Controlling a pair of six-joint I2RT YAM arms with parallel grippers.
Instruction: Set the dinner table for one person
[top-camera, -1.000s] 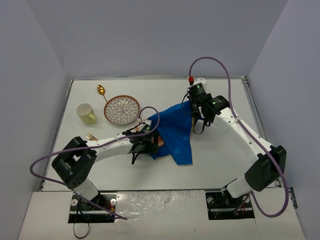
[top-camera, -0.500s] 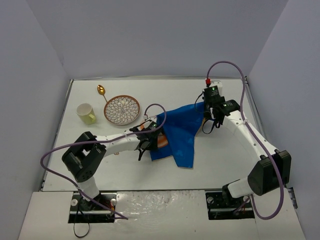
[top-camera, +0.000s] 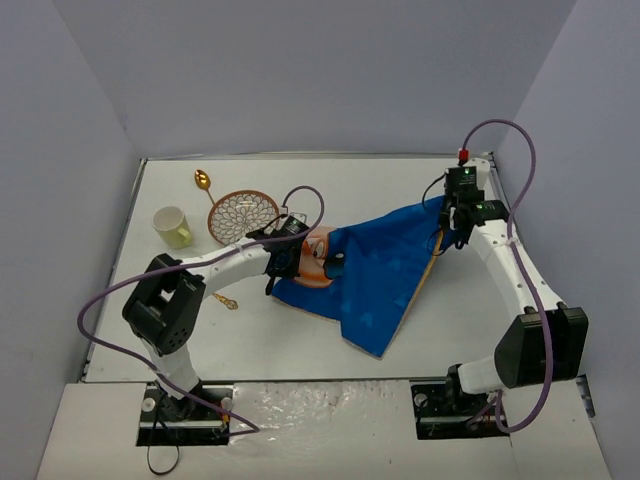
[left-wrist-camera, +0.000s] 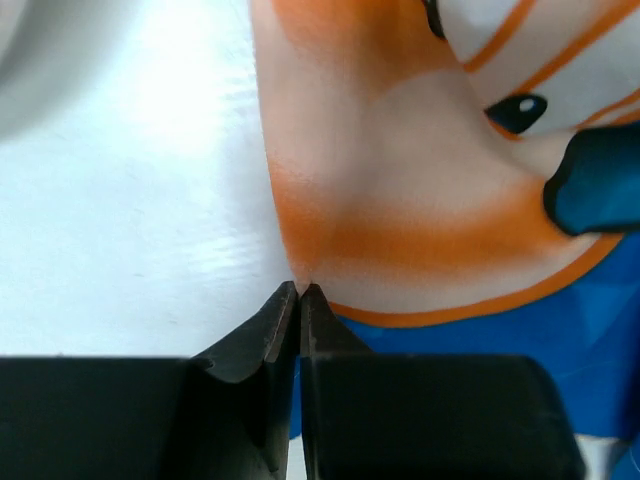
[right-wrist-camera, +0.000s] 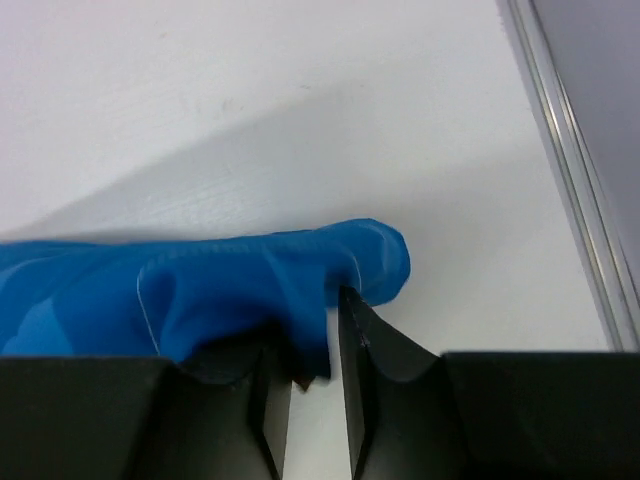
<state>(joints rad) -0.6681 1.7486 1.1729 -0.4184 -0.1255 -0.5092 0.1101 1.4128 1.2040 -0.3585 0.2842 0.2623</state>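
No words, labels, brand names, numbers or signs can be read anywhere in these views. The blue placemat (top-camera: 375, 270) in the middle of the scene carries only an orange and white cartoon picture with no lettering. The round plate (top-camera: 244, 219) at the far left has a petal pattern and no writing.

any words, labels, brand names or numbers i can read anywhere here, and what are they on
None can be read in any view.
The blue placemat carries only a cartoon print in orange, white and black, no lettering.
The plate shows a petal pattern, no words.
The yellow cup looks plain; any small mark is too small to tell.
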